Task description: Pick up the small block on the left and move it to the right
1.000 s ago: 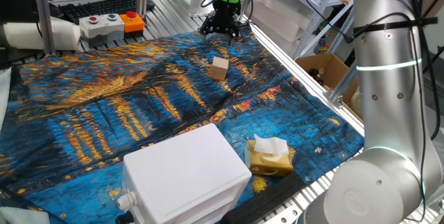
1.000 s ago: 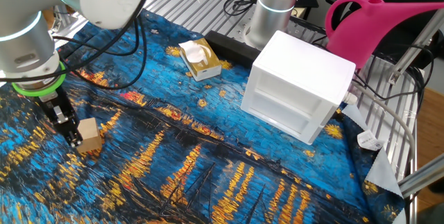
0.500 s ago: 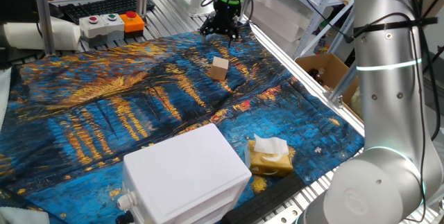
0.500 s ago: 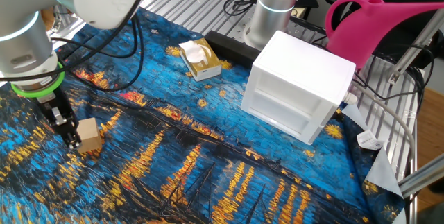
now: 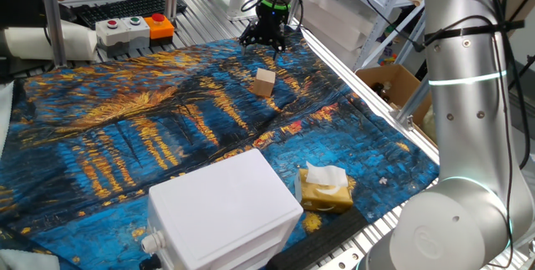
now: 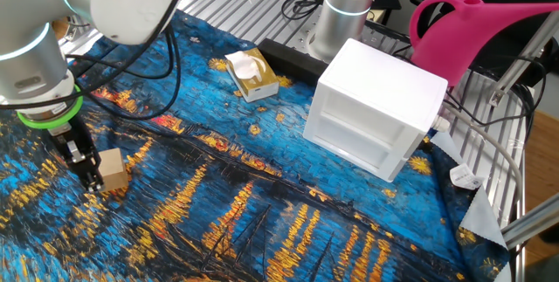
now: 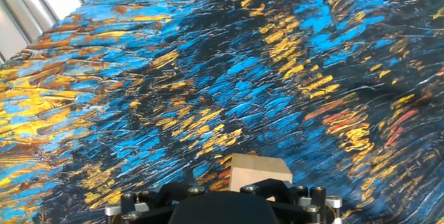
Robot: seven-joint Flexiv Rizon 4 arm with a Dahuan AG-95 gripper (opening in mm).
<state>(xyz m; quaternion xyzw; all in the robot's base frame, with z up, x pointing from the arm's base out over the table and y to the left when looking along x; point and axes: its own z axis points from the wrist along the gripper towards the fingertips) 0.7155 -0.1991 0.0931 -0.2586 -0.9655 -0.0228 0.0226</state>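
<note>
The small block [image 5: 265,82], a light-tan wooden cube, rests on the blue and gold cloth [image 5: 125,128]. It also shows in the other fixed view [image 6: 113,170] and at the bottom of the hand view [image 7: 258,168]. My gripper [image 5: 267,43] hangs beyond the block toward the table's far edge, apart from it and empty, with its fingers spread. In the other fixed view the gripper [image 6: 88,177] stands just left of the block. The hand view shows only the dark gripper base, not the fingertips.
A large white plastic box [image 5: 224,211] stands on the near part of the cloth, a yellow-brown tissue pack [image 5: 323,188] beside it. A button box [image 5: 134,27] sits at the far edge. A pink watering can [image 6: 476,33] stands behind the white box in the other fixed view.
My gripper has drifted slightly down. The block has not moved.
</note>
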